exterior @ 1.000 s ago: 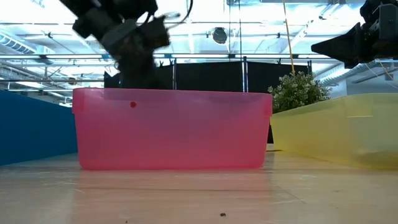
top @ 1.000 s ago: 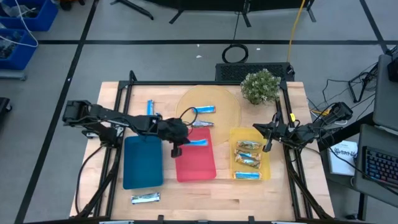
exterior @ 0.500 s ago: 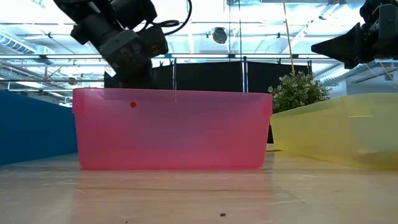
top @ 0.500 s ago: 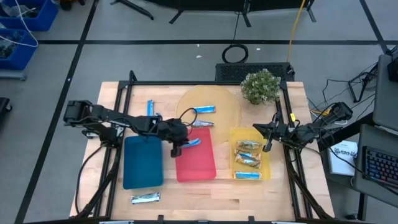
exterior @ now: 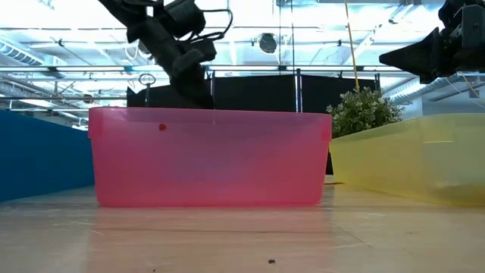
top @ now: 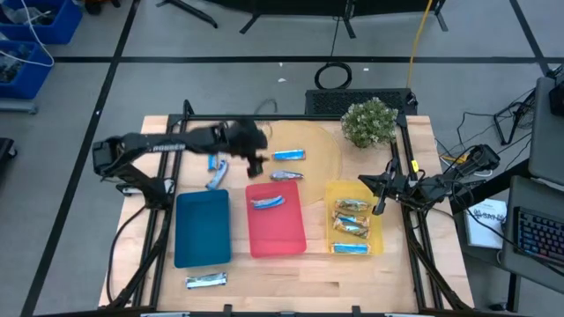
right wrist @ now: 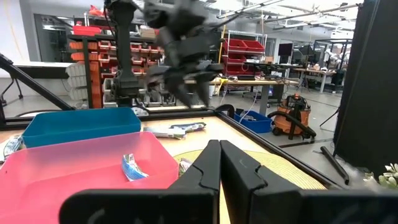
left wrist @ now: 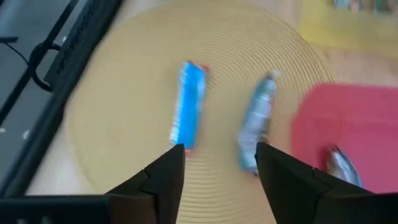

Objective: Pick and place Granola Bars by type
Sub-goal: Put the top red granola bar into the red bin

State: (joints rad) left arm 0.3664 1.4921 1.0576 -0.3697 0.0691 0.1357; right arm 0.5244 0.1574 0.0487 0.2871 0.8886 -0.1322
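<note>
My left gripper (top: pixel 258 163) hovers open over the near left rim of the round tan disc (top: pixel 322 150), touching nothing. In the left wrist view its fingers (left wrist: pixel 163 180) frame a bright blue granola bar (left wrist: pixel 189 112) and a silver-blue one (left wrist: pixel 256 121), both lying flat on the disc. Another silver-blue bar (top: pixel 267 202) lies in the red tray (top: pixel 278 233). Brown-gold bars (top: pixel 351 208) and a blue one (top: pixel 350 248) lie in the yellow tray (top: pixel 377 220). My right gripper (top: pixel 381 189) waits shut at the table's right edge.
The blue tray (top: pixel 203 229) sits left of the red one. Two blue bars (top: pixel 216 179) lie on the wood beyond it, and a silver bar (top: pixel 206 280) lies near the front edge. A potted plant (top: pixel 368 121) stands at the far right of the disc.
My left gripper has let go of the silver-blue bar, which now lies in the red tray. The gripper has risen and swung from above that tray toward the table's far edge, to the tan disc.
</note>
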